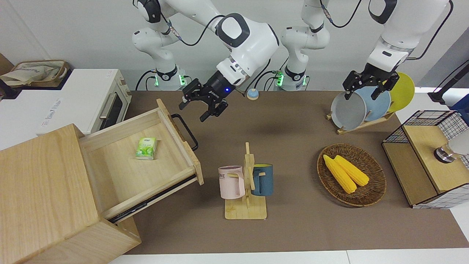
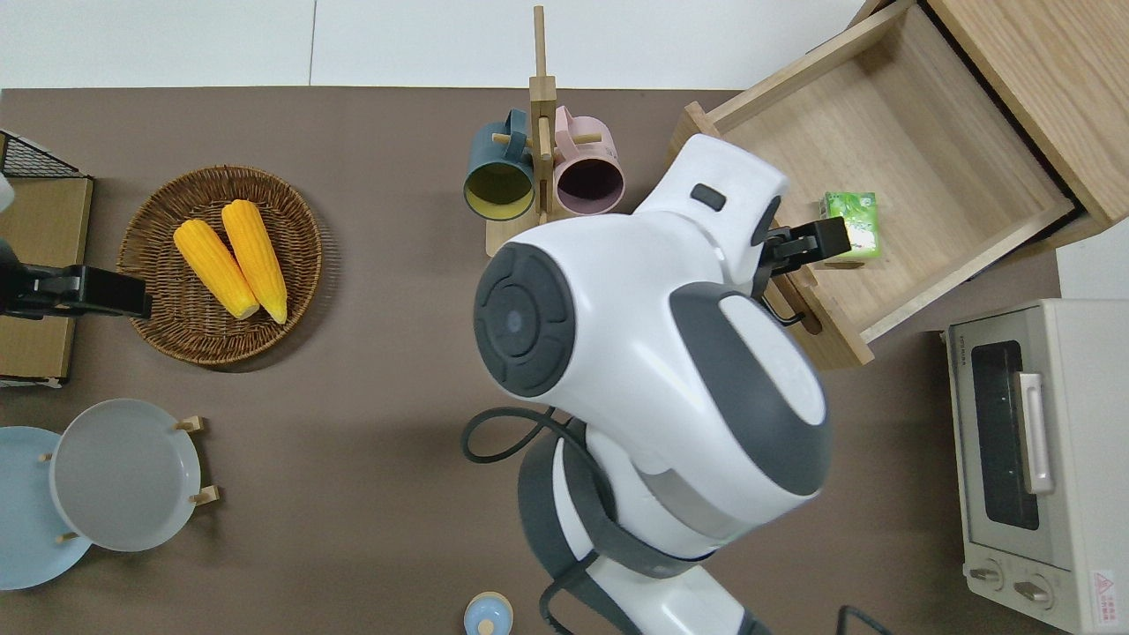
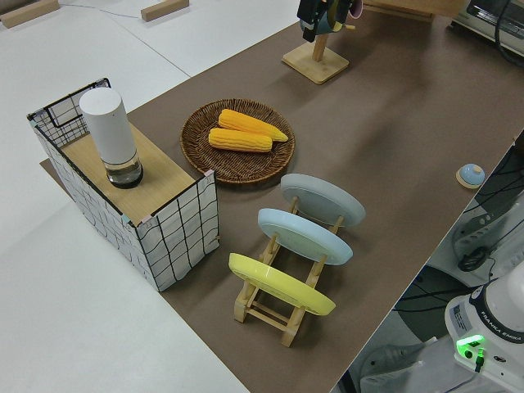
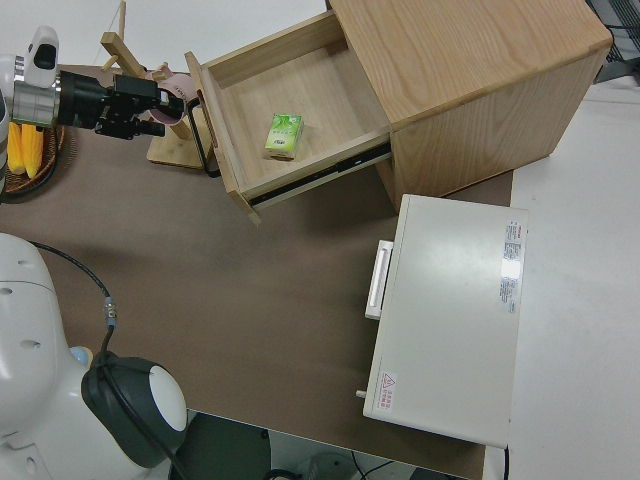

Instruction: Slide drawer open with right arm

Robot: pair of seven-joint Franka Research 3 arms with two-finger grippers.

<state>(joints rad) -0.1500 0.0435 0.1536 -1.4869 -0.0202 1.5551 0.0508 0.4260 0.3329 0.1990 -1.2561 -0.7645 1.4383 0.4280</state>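
Drawer (image 1: 121, 172): drawn well out of the box (image 1: 40, 183), low in the front view at the right arm's end of the table, and in the top corner of the overhead view. Floor bare save for a green packet (image 1: 146, 147) lying flat on it. Black handle (image 1: 187, 132) free, touched by nothing.

Right gripper (image 1: 193, 112): up in the air in the upper middle of the front view, fingers spread wide, holding nothing. By the overhead view, over the drawer's front edge, just beside the packet.

Left gripper (image 1: 361, 95): parked.

Judged as the closing step: opening looks done, with only the retreat left. Next move calls for carrying the right gripper up and clear toward its own base, keeping the spread fingers off the handle and front panel so as not to nudge the drawer shut.
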